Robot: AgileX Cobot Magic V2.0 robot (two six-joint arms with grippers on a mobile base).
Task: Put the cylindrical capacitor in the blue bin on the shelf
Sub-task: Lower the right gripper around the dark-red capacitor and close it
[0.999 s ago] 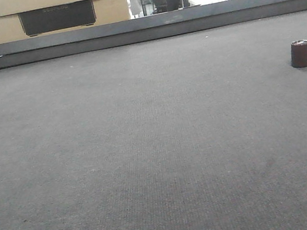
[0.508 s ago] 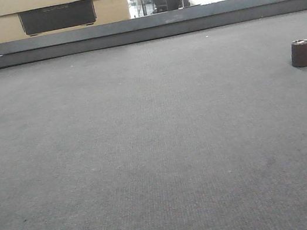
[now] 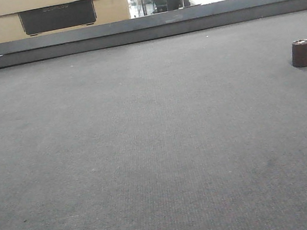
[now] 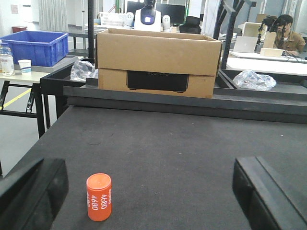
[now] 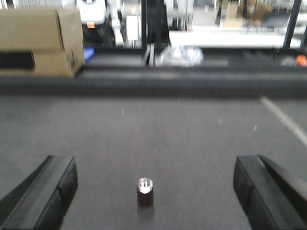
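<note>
The cylindrical capacitor, a stubby dark brown cylinder with a shiny top, stands upright at the right of the dark mat. In the right wrist view the capacitor stands ahead of my right gripper, centred between the wide-apart black fingers; nothing touches it. My left gripper is open too, and an orange cylinder marked 4680 stands near its left finger. A blue bin sits on a table at far left. The shelf is out of view.
A cardboard box sits on the raised dark rail behind the mat. Clear plastic bags lie in the trough beside it. Desks, a laptop and a seated person are in the background.
The capacitor has shifted very slightly in the front view as the camera moved a little; otherwise nothing has visibly changed.
</note>
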